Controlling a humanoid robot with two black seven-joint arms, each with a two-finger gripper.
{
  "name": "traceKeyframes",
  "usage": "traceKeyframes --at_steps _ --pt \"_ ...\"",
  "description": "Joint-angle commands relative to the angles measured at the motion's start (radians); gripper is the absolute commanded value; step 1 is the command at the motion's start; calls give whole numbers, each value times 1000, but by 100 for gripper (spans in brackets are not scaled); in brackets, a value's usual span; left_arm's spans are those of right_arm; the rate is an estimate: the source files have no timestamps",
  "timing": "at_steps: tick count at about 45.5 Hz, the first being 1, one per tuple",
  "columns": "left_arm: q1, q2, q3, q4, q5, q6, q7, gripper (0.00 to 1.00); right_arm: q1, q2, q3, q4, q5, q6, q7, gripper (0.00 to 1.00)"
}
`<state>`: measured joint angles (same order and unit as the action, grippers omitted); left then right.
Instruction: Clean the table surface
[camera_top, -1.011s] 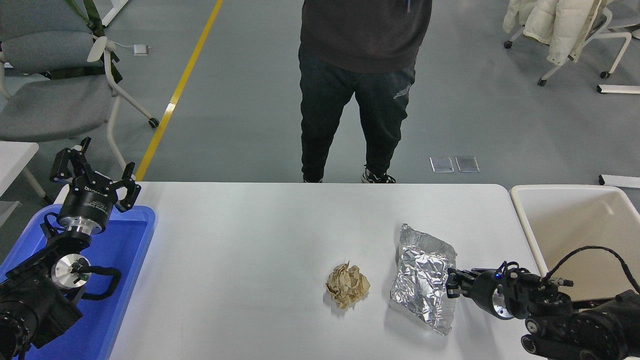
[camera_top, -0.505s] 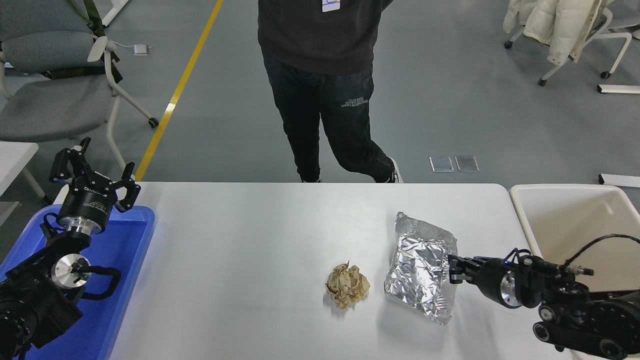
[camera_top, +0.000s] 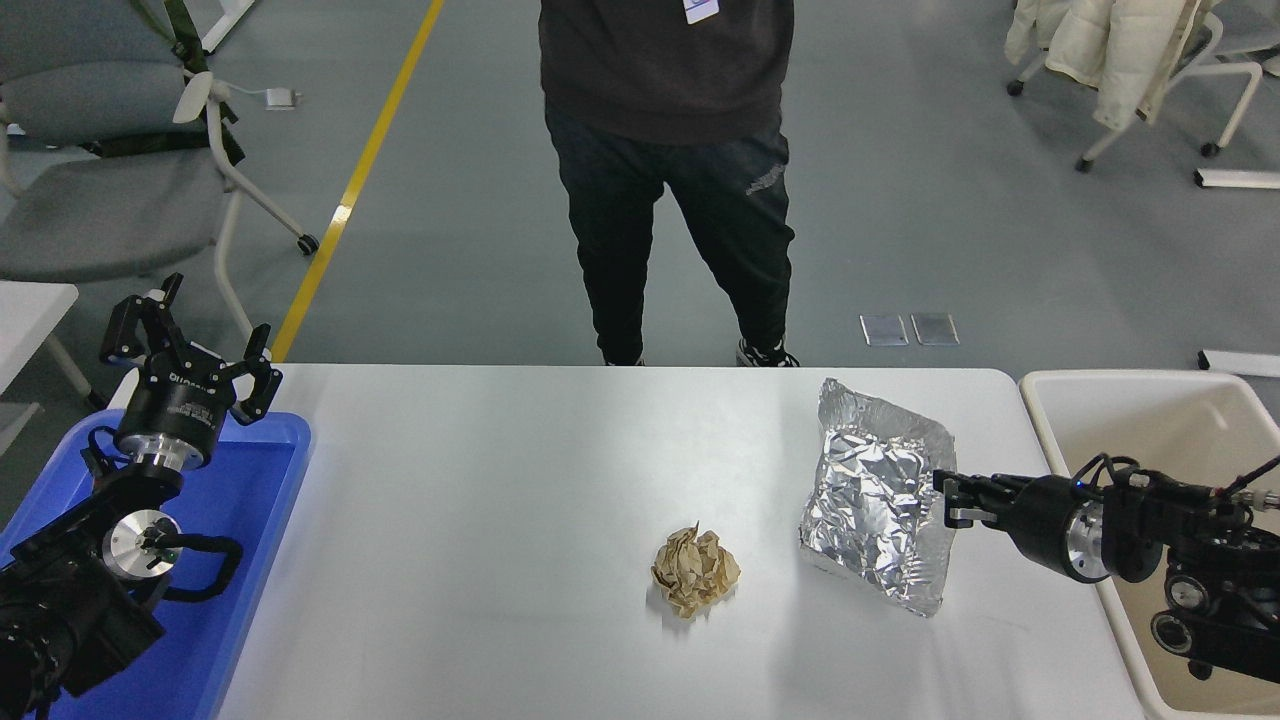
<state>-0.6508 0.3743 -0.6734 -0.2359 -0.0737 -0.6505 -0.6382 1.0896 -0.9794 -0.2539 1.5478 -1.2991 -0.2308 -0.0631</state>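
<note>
Foil is what the right gripper (camera_top: 950, 497) has pinched: its fingers are pressed together on the right edge of a crumpled silver foil packet (camera_top: 875, 495), which hangs tilted with its lower corner at or just above the wide white matte tabletop (camera_top: 480, 520). That tabletop, the thing to be cleaned, fills the middle of the view, with a blue plastic tray (camera_top: 255, 480) at its left end and a beige plastic bin (camera_top: 1150, 420) just beside its right end.

A crumpled ball of brown paper (camera_top: 696, 570) lies on the tabletop near the centre, apart from the packet and to its left. The left gripper (camera_top: 190, 350) is parked over the far corner of the blue tray with its fingers spread, holding nothing. A person in dark clothes (camera_top: 670, 150) stands at the far side of the table.

My judgement is that the packet is light and thin, creasing easily rather than breaking, and a little slick, so an edge pinch like this one suits it, provided enough foil sits between the fingers not to tear or slide out. The paper ball should be lighter still, soft and springy; closing across its middle would grip best. The tabletop itself looks smooth and hard, so loose scraps could skid on it.
</note>
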Motion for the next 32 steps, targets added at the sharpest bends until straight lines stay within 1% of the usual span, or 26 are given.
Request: traceKeyframes --at_steps 1,6,15,24,32 --pt "0 0 0 0 0 0 0 100 104 -134 45 86 6 88 8 0" --pt "-1 0 0 0 0 0 0 100 115 -183 107 95 6 160 9 0" --pt "0 0 0 0 0 0 0 100 125 -231 154 110 4 243 23 0" --pt "0 0 0 0 0 0 0 100 147 -257 156 147 4 263 26 0" --pt "-1 0 0 0 0 0 0 100 150 -260 148 121 -11 265 25 0"
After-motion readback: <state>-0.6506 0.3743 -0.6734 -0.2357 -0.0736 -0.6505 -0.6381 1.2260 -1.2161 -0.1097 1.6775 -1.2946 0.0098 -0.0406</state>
